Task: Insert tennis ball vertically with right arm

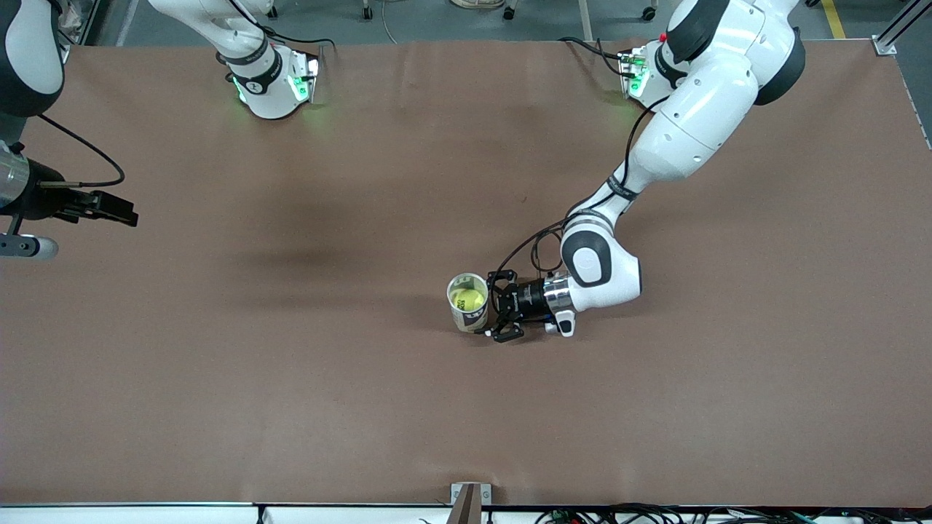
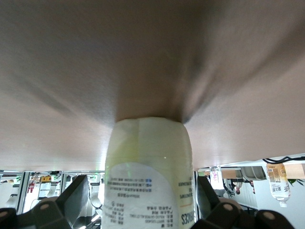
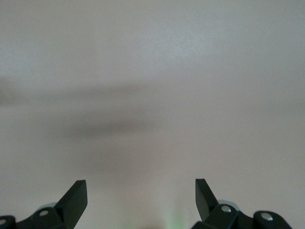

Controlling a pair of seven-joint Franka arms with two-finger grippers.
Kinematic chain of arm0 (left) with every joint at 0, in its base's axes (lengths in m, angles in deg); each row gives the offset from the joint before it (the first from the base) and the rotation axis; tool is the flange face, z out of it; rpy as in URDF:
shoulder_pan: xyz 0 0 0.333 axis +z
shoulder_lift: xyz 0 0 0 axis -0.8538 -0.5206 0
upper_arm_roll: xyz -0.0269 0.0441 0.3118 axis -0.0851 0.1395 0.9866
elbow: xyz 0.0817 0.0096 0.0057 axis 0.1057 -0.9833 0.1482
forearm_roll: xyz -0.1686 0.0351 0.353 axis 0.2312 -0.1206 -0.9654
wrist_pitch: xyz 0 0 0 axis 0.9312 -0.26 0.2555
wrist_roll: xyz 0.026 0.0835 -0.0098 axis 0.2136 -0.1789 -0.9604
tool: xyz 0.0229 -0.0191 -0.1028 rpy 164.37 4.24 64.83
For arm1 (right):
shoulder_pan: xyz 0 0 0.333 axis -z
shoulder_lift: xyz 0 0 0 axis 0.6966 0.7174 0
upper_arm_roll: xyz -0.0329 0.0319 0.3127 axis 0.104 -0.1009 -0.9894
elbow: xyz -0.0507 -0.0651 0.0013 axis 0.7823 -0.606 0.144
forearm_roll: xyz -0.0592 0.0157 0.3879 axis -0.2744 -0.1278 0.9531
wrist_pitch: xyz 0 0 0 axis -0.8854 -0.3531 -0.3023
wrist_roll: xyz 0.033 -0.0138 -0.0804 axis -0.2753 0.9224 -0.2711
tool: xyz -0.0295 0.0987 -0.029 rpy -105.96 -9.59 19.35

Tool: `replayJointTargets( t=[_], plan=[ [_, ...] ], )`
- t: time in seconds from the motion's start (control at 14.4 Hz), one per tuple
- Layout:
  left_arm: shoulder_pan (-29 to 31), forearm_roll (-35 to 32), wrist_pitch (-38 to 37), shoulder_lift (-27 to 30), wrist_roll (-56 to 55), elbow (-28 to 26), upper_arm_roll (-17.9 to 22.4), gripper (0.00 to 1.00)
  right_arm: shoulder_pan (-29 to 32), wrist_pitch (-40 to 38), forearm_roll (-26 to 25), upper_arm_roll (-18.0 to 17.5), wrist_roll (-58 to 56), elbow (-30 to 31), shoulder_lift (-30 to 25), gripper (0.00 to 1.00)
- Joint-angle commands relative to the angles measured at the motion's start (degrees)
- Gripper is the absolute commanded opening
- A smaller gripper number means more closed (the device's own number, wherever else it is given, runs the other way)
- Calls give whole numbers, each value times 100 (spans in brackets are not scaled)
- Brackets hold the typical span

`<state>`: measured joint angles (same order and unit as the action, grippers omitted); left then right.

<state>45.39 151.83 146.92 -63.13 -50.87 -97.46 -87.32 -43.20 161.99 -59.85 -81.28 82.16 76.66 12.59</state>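
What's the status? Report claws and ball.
Right claw open, empty, waiting over its end of the table. Left claw open, astride cup. Tennis ball inside upright cup.

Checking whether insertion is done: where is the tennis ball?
In the front view, the tennis ball sits inside the upright can mid-table, between the left end effector's fingers.

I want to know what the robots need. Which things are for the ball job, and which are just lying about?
For the job: ball, inside the can; left gripper, open beside the can; right gripper, open, waiting over its own end of the table.
Just there: table; cables by its near edge.
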Motion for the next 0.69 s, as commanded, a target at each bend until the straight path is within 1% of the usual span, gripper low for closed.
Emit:
replayJointTargets(
  t=[0.0, 0.14, 0.28, 0.42, 0.62],
  plan=[
    [224, 70, -25, 555, -120, -599, 29, 100, 115, -54, -87, -99, -41, 24, -197, 100],
    [373, 61, -147, 766, -147, -836, 29, 100, 106, -378, -87, -99, -5, -353, -171, 100],
    [531, -87, -209, 1003, -156, -1100, 29, 100, 89, -511, -87, -116, 4, -547, -171, 100],
    [795, -315, -218, 1336, -147, -1468, 21, 100, 88, -529, -87, -116, -32, -575, -171, 100],
    [1260, -939, -384, 1925, -182, -1970, 29, 100, 88, -590, -87, -116, -32, -575, -171, 100]
  ],
)
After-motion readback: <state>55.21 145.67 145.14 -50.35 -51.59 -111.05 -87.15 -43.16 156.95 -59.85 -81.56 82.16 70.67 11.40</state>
